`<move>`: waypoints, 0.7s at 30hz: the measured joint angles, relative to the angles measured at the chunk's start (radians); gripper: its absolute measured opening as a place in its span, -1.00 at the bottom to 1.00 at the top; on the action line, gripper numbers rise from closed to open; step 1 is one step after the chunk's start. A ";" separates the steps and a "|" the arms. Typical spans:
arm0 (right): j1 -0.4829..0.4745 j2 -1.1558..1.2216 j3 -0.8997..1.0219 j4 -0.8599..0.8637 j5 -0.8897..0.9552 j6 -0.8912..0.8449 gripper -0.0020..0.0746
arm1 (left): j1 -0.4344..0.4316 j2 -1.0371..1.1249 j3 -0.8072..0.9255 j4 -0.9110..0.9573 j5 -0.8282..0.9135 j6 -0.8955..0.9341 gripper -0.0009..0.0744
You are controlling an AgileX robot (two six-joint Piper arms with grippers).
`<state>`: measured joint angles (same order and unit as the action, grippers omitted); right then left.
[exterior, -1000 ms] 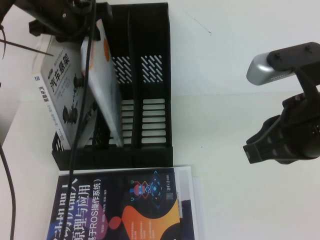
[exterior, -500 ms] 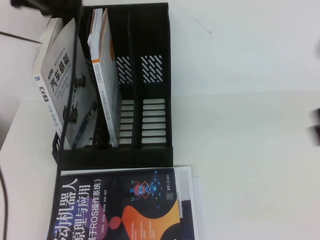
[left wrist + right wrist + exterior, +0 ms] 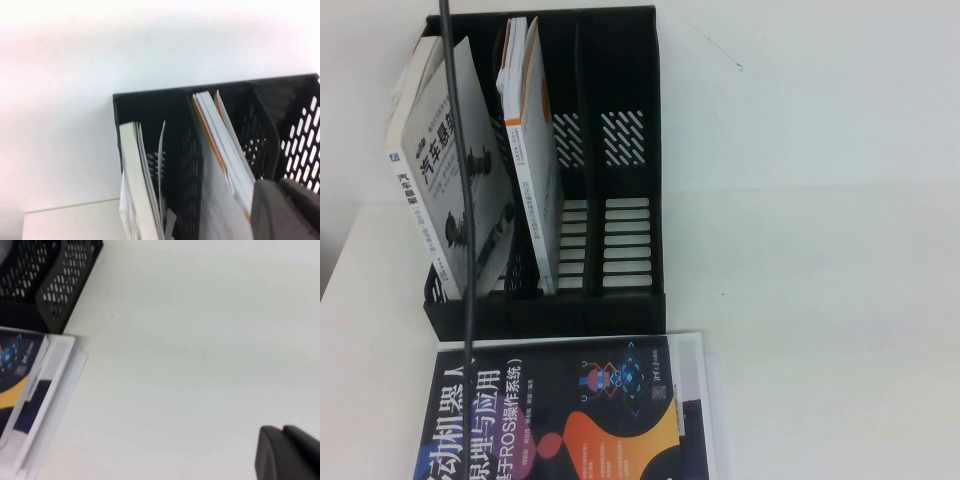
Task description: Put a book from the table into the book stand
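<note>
The white book with the orange edge (image 3: 530,170) stands leaning in the middle slot of the black book stand (image 3: 620,290). The left wrist view shows its top edge (image 3: 220,150) inside the stand (image 3: 150,100). My left gripper (image 3: 282,187) shows only in the left wrist view, above the stand and beside the book's top, shut and holding nothing. My right gripper (image 3: 282,429) shows only in the right wrist view, shut and empty over the bare white table (image 3: 200,365). Neither gripper shows in the high view.
A grey-white book (image 3: 450,170) leans in the stand's left slot. A black-covered book (image 3: 560,410) lies flat in front of the stand. A black cable (image 3: 460,180) hangs across the left slot. The stand's right slot holds nothing.
My left arm has let the white book go and pulled up out of the high view, leaving only its cable. My right arm has moved out of the high view to the right.
</note>
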<state>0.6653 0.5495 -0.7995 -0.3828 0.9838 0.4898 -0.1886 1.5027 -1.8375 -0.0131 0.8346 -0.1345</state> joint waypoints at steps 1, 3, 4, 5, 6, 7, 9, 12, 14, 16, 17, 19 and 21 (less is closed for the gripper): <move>0.000 -0.030 0.058 0.000 -0.023 0.024 -0.94 | 0.000 -0.044 0.082 -0.002 -0.058 0.002 -0.97; 0.000 -0.099 0.168 0.000 -0.090 0.066 -0.94 | 0.000 -0.128 0.240 -0.004 -0.173 0.002 -0.97; 0.000 -0.123 0.209 0.000 -0.128 0.079 -0.94 | 0.000 -0.178 0.330 -0.006 -0.239 0.002 -0.97; 0.000 -0.149 0.257 0.000 -0.165 0.089 -0.94 | 0.000 -0.220 0.403 -0.010 -0.290 0.002 -0.97; 0.000 -0.171 0.302 0.000 -0.204 0.097 -0.94 | 0.000 -0.272 0.493 -0.015 -0.354 0.000 -0.97; 0.000 -0.189 0.334 0.000 -0.233 0.102 -0.94 | 0.000 -0.324 0.581 -0.022 -0.413 0.000 -0.97; 0.000 -0.214 0.404 0.000 -0.299 0.112 -0.94 | 0.000 -0.411 0.746 -0.044 -0.519 0.000 -0.97; 0.000 -0.223 0.476 0.000 -0.361 0.136 -0.94 | 0.000 -0.525 0.945 -0.065 -0.639 0.000 -0.97; 0.000 -0.223 0.497 0.000 -0.379 0.143 -0.94 | 0.000 -0.578 1.051 -0.067 -0.703 0.000 -0.97; 0.000 -0.223 0.501 0.000 -0.389 0.145 -0.94 | 0.000 -0.624 1.144 -0.069 -0.772 0.000 -0.97; 0.000 -0.223 0.501 -0.001 -0.393 0.147 -0.94 | 0.000 -0.637 1.182 -0.069 -0.802 0.000 -0.97; 0.000 -0.223 0.501 -0.001 -0.388 0.147 -0.94 | 0.000 -0.658 1.238 -0.069 -0.849 0.000 -0.98; 0.000 -0.223 0.501 -0.001 -0.376 0.147 -0.94 | 0.000 -0.667 1.267 -0.069 -0.870 0.000 -0.98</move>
<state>0.6653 0.3269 -0.2982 -0.3837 0.6081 0.6373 -0.1886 0.8352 -0.5706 -0.0825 -0.0357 -0.1343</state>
